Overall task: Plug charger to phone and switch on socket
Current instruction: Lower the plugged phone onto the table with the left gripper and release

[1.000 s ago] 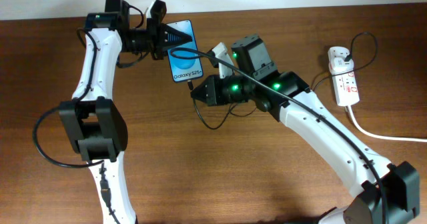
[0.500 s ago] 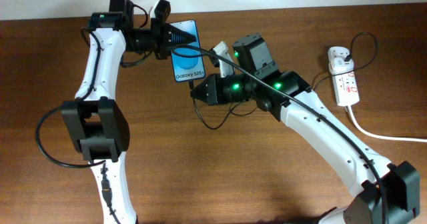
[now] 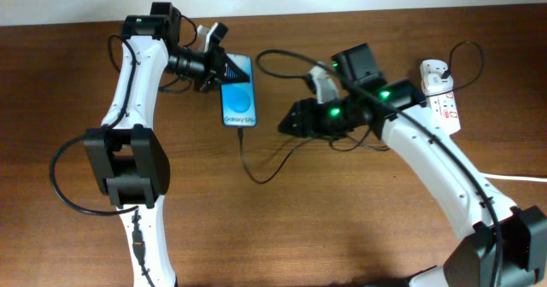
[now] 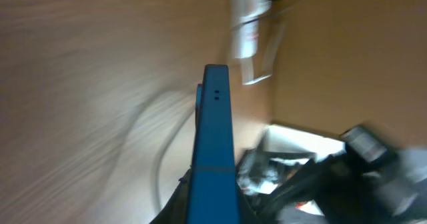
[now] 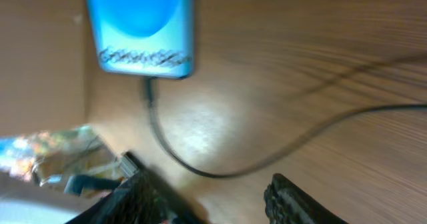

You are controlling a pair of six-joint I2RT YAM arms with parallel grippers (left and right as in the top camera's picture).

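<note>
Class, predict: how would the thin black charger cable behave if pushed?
Probably floppy: the charger cable lies in loose curves, so it would likely bend, not slide. Its tip seems plugged into the phone, so tugging may drag that.

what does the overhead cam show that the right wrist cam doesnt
Only overhead: the socket with its white adapter, and the left gripper gripping the top end of the phone. Only right wrist: a close, blurry look at the charger meeting the phone's bottom edge, and the right gripper open with nothing between its fingers. Both: the phone's blue screen and the charger curving across the wooden table.
</note>
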